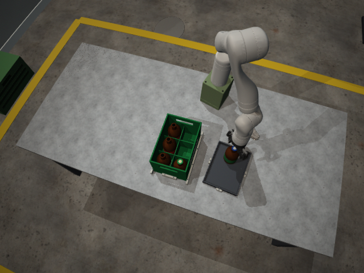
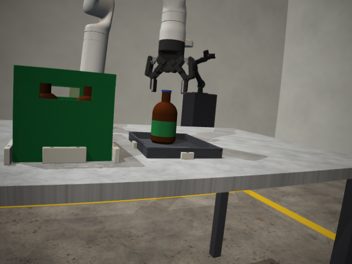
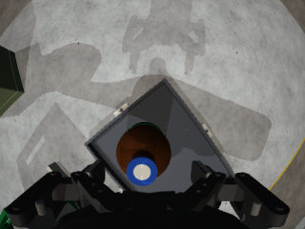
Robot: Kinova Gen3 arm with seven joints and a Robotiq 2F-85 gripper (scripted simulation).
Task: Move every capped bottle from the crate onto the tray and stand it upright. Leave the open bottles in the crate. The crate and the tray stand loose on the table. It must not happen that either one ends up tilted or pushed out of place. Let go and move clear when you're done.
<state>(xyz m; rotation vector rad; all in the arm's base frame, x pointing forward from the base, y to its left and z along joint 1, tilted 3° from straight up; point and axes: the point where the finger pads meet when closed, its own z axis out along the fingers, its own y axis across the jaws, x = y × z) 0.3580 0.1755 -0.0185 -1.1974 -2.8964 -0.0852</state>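
A brown bottle (image 1: 230, 156) (image 2: 164, 112) (image 3: 143, 143) with a blue cap and green label stands upright on the dark tray (image 1: 220, 176) (image 2: 164, 153) (image 3: 167, 100). My gripper (image 1: 237, 147) (image 2: 169, 87) (image 3: 148, 171) is open and empty above it, the cap at about fingertip level and between the fingers, nearer the left one in the wrist view. In the green crate (image 1: 158, 167) (image 2: 62, 127), a bottle (image 1: 180, 166) with a green-and-white cap stands at the near right. Three open bottles (image 1: 174, 130) (image 1: 169, 144) (image 1: 163, 159) fill the left column. The crate's other two right compartments are empty.
Cream blocks (image 1: 169, 176) (image 2: 64, 154) stand along the crate's sides, and small cream blocks (image 1: 219, 189) (image 2: 187, 155) sit at the tray's edges. The green arm base (image 1: 214, 94) stands behind the crate. A black pedestal (image 2: 198, 110) with a small dark arm shows in the background.
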